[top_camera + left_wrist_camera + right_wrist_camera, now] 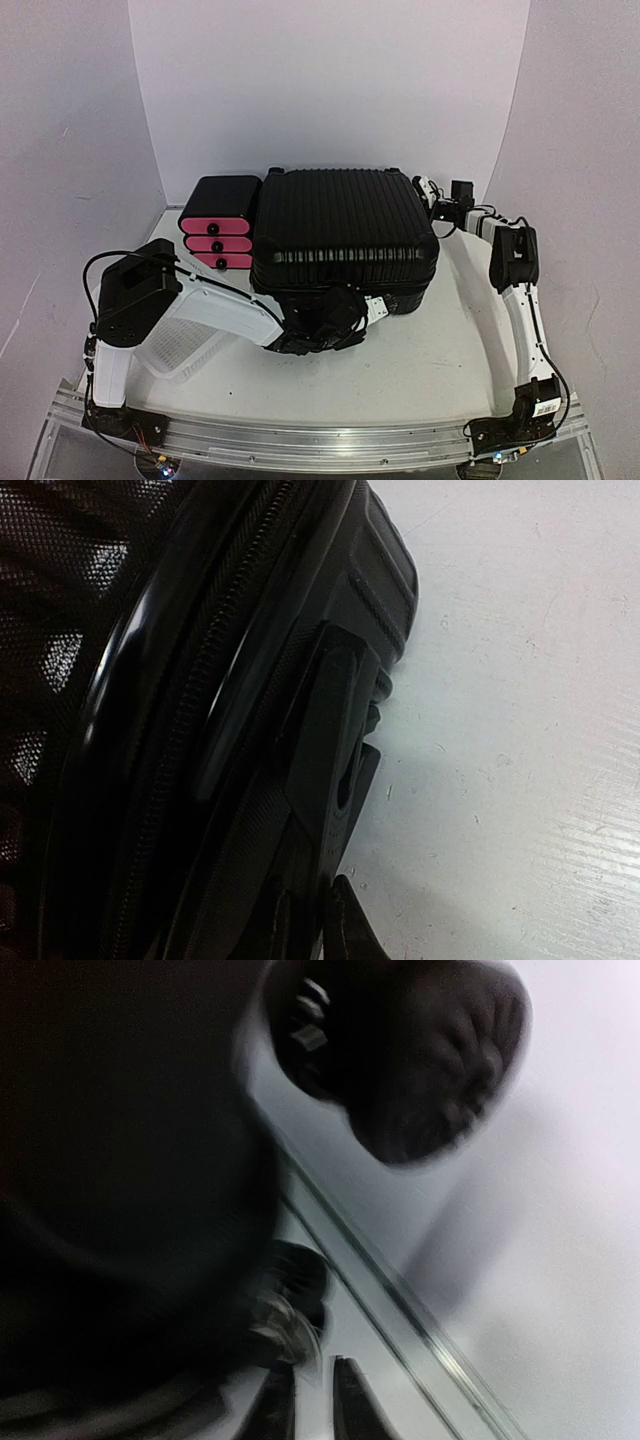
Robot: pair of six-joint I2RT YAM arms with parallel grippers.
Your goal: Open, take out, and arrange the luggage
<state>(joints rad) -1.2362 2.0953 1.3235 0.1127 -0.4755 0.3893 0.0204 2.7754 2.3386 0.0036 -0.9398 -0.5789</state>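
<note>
The luggage (345, 225) is laid flat and closed at the middle of the surface (430, 350), just beside a black drawer box (218, 225). The left tool (320, 925) is held at its near zipper edge, fingers nearly together; nothing pinched can be made out. The right tool (312, 1405) is seen at the far right corner, blurred, and it is slightly open.

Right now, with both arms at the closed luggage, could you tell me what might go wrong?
The left gripper sits low against the luggage by its zipper; a pull may drag the luggage rather than unzip it. If it slides, it could shove the drawers close beside it. The right gripper is near a wheel and might snag there.
</note>
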